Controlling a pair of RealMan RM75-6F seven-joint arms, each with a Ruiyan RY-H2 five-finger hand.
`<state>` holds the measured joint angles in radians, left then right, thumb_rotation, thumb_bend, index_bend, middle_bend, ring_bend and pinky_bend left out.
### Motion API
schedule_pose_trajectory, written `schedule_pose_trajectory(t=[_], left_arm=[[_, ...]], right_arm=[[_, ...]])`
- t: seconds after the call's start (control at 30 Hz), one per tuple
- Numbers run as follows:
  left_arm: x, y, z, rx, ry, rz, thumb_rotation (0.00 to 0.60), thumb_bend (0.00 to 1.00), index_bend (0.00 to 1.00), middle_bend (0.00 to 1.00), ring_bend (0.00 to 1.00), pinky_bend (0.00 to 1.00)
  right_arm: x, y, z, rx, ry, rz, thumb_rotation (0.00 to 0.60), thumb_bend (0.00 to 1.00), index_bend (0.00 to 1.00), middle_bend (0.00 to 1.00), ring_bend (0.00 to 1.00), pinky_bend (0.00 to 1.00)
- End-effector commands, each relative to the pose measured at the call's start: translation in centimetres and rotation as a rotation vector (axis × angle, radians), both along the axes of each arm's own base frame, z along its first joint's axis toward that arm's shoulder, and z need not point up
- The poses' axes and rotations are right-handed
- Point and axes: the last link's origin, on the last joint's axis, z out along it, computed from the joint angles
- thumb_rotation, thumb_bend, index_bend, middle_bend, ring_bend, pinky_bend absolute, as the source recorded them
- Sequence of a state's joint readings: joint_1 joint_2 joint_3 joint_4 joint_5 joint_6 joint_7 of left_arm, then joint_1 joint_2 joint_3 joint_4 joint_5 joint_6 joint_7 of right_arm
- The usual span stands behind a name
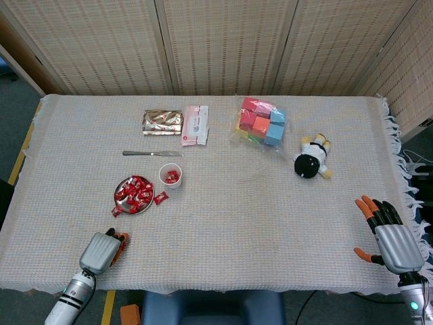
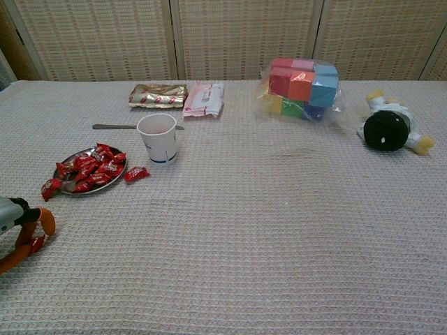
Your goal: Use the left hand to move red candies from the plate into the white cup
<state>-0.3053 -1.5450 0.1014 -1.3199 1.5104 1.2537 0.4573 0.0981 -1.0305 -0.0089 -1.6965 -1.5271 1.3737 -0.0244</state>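
Orange-tipped fingers mark both hands at the near edge of the woven tablecloth (image 1: 223, 237). The left hand (image 1: 101, 250) has its fingers curled in, and in the chest view something small and red shows pinched between them, most likely a candy; the head view shows just a bit of it beside the orange fingers. The right hand (image 1: 389, 237) lies at the near right corner, fingers spread and holding nothing; only the head view shows it.

Farther in sits one metal plate (image 1: 120, 185) heaped with red candies (image 1: 135, 193), too many to count surely. Two more candies lie off the plate, one by its near left rim and one loose candy (image 2: 135, 174) on its right. One white cup (image 2: 158, 137) stands just beyond; only the head view shows red candy inside it.

Beyond lie one knife (image 1: 152, 154), one gold packet (image 1: 162, 122), one pink packet (image 1: 195, 124), one bag of coloured blocks (image 1: 260, 123) and one plush toy (image 1: 311, 159).
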Motion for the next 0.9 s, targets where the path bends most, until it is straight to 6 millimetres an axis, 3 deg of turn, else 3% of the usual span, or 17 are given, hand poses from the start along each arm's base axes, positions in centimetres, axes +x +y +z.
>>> schedule_pose_trajectory(t=[0.03,0.43,0.67,0.8,0.9], left_arm=[[-0.1,-0.2,0.0,-0.008,0.012,0.001,0.600,0.43,0.35,0.28,0.28,0.98],[0.0,-1.1,0.0,-0.021,0.030,-0.004,0.600,0.43,0.32,0.21,0.25,0.98],[-0.3,-1.7,0.2,-0.011,0.039,-0.001,0.600,0.43,0.13,0.19,0.25,0.98],[-0.3,-1.6,0.0,0.002,0.038,-0.007,0.600,0.43,0.18,0.23,0.30,0.98],[-0.3,-1.4,-0.2,0.025,0.021,-0.017,0.600,0.43,0.31,0.35,0.39,0.99]], right_arm=[[0.0,0.0,0.0,0.001,0.000,0.000,0.600,0.05,0.00,0.00,0.00,0.00],[0.0,0.0,0.0,0.001,0.000,-0.001,0.600,0.05,0.00,0.00,0.00,0.00],[0.0,0.0,-0.1,0.004,0.002,0.000,0.600,0.05,0.00,0.00,0.00,0.00],[0.1,0.0,-0.1,0.005,0.002,0.001,0.600,0.05,0.00,0.00,0.00,0.00],[0.1,0.1,-0.1,0.005,0.002,0.002,0.600,0.05,0.00,0.00,0.00,0.00]])
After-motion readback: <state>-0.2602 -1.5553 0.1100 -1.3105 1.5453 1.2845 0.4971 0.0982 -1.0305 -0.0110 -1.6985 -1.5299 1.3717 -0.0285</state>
